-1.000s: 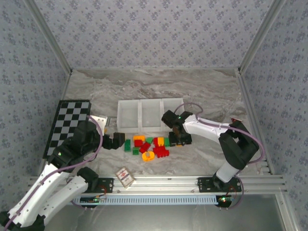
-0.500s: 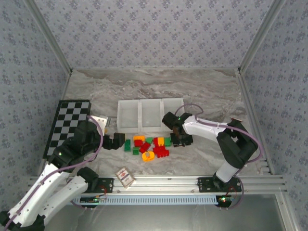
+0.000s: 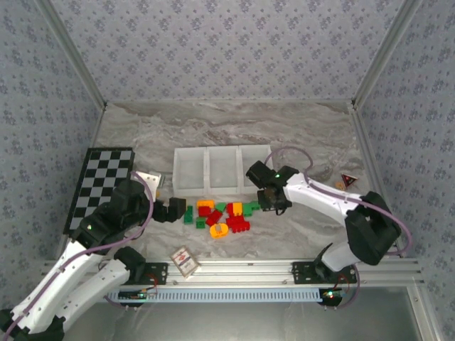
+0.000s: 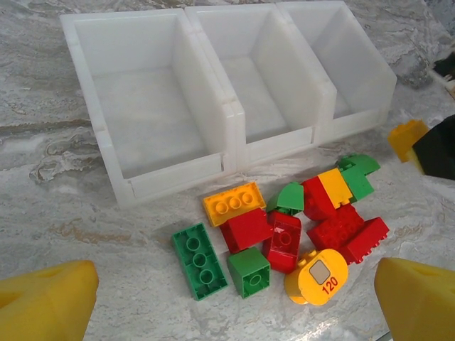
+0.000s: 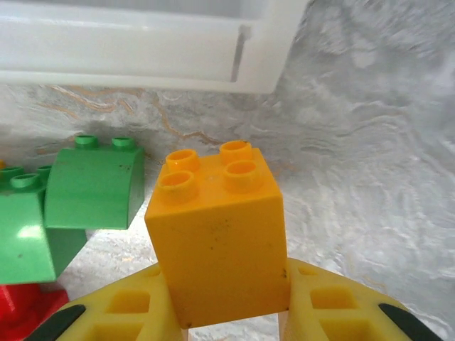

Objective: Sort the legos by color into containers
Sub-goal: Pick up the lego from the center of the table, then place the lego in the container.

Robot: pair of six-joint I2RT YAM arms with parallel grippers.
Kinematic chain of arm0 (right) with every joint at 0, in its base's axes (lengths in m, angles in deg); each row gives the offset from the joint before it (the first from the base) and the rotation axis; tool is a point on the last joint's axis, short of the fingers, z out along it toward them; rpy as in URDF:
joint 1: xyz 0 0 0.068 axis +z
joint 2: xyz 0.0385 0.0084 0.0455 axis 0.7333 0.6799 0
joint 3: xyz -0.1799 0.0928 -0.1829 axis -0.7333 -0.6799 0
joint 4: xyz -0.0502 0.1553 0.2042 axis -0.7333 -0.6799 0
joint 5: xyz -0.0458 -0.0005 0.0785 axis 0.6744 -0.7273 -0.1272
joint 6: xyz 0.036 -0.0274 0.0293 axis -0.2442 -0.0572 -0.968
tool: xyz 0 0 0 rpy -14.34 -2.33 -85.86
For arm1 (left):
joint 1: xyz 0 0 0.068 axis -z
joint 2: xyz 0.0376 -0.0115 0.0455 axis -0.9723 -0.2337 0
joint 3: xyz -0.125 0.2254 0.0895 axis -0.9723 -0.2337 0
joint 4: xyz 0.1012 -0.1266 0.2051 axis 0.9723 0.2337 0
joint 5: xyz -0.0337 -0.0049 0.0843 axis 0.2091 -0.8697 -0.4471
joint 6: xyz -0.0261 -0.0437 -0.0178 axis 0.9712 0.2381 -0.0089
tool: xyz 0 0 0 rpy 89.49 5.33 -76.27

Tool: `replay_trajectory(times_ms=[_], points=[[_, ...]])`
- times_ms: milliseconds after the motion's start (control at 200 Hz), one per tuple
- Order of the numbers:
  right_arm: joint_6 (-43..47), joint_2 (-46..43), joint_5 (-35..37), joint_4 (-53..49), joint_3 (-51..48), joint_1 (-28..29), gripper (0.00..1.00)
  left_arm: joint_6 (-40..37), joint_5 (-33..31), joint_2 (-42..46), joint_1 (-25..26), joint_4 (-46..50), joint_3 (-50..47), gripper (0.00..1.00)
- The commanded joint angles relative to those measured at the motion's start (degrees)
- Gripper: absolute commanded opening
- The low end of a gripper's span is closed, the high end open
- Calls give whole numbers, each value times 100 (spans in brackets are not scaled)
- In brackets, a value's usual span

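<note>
Right gripper [image 5: 227,309] is clamped on a square orange brick [image 5: 217,241], pads on its two side faces, studs up. That makes sense imo: gripped by the sides, it can drop straight into a bin w/o the fingers catching on a wall. The brick sits just in front of the tray [image 4: 234,121], off its right-hand front corner, next to two green bricks [image 5: 92,188]. It looks barely clear of the marble, but I can't say for sure.

All 3 bins look empty, so sorting has prob only just begun. The rest of the legos [image 4: 284,234] are bunched in front of all three of the tray's bins.

Pose-wise, the right arm stretches in toward that front right corner w/ the wrist tipped down. Left gripper [image 3: 175,209] is spread wide and holding nothing, parked high off the tray's front left corner, facing the pile (prob just waiting).
</note>
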Motion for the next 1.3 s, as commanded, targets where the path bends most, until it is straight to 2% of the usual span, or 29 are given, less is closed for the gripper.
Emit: replay_trajectory(times_ms=[0,155,390,630,825,1089,1294], points=[[365,-451,186,-278,430,-23,31,63,-109,41,45,-93,3,100],[860,-286,-175,-54,909,-161,31,70,-230,35,45,-54,5,100],[1249,902,-535,136,1931,-497,31,89,-404,41,217,-6,20,100],[1371,1842,-614,349,2292,-681,32,98,-570,41,365,47,34,100],[1330,1931,-587,532,2103,-708,36,96,-578,41,380,47,29,100],[1261,1786,-526,626,2028,-708,49,96,-575,41,382,31,30,100],[1213,1459,-518,560,1988,-677,51,96,-578,44,383,46,30,100]])
